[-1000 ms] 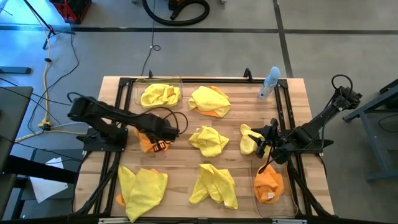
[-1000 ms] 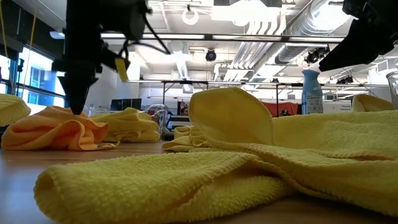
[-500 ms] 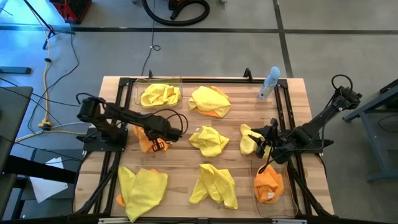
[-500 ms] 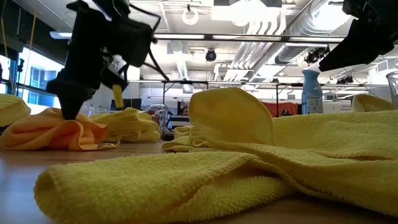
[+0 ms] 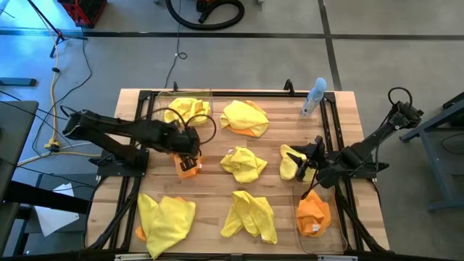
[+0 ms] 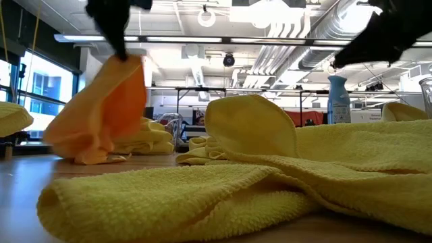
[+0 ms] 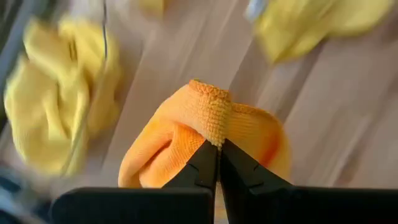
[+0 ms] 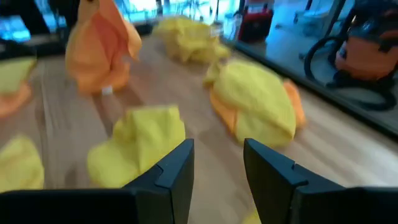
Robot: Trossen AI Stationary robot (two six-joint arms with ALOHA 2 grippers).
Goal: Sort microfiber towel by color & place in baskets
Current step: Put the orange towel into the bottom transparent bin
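My left pincer (image 5: 187,154) is clenched on an orange towel (image 5: 188,166), which I hold up off the tabletop (image 5: 210,185); in the low view the cloth (image 6: 101,115) hangs from my fingers with its lower folds just above the wood. From my left wrist the two dark fingertips (image 7: 208,163) press together on a fold of that orange towel (image 7: 208,127). The pincer sits just in front of the far-left basket (image 5: 161,109), whose clear walls hold a crumpled yellow towel (image 5: 185,110).

To the right of that basket lies a yellow towel with orange showing under it (image 5: 244,117), and nearer the middle another yellow towel (image 5: 243,164). Along the near edge are a spread yellow towel (image 5: 167,219) and a folded yellow one (image 5: 251,216).

Farther right, a pale blue spray bottle (image 5: 314,97) stands near the far edge of the tabletop. My right pincer (image 5: 307,161) is released, fingers spread apart, over a small yellow towel (image 5: 291,162); from that wrist the gap between the fingers (image 8: 174,171) is plain. Just nearer than it, the right-hand basket (image 5: 301,235) holds an orange towel (image 5: 313,214).
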